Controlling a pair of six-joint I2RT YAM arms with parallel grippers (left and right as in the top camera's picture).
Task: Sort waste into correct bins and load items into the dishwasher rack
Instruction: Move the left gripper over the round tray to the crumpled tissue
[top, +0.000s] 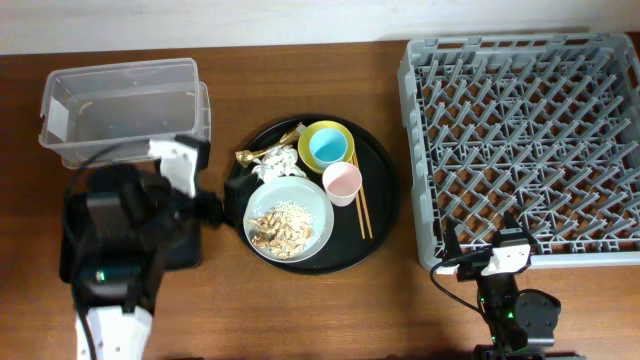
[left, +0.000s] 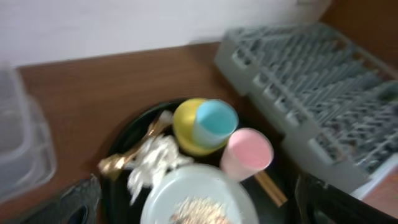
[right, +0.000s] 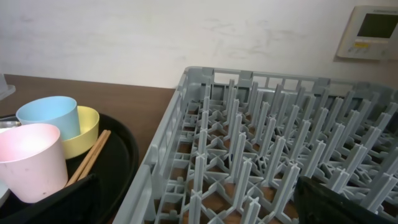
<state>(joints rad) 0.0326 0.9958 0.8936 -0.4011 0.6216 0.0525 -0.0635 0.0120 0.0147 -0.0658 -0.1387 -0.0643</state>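
L gripper sits low at left, aimed right at round tray, claw wide, empty. R gripper at near-left corner of dishwasher rack, aimed far, claw wide, empty.

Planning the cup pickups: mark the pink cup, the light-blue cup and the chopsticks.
pink cup (top: 342, 182), overhead view, its open mouth.
light-blue cup (top: 327, 147), overhead view, its inner floor.
chopsticks (top: 362, 215), overhead view, bare stretch below the pink cup.

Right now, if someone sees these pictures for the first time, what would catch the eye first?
The large grey dishwasher rack fills the right side and stands empty. In the middle, a round black tray holds a light-blue cup inside a yellow bowl, a pink cup beside them, and a plate of rice.
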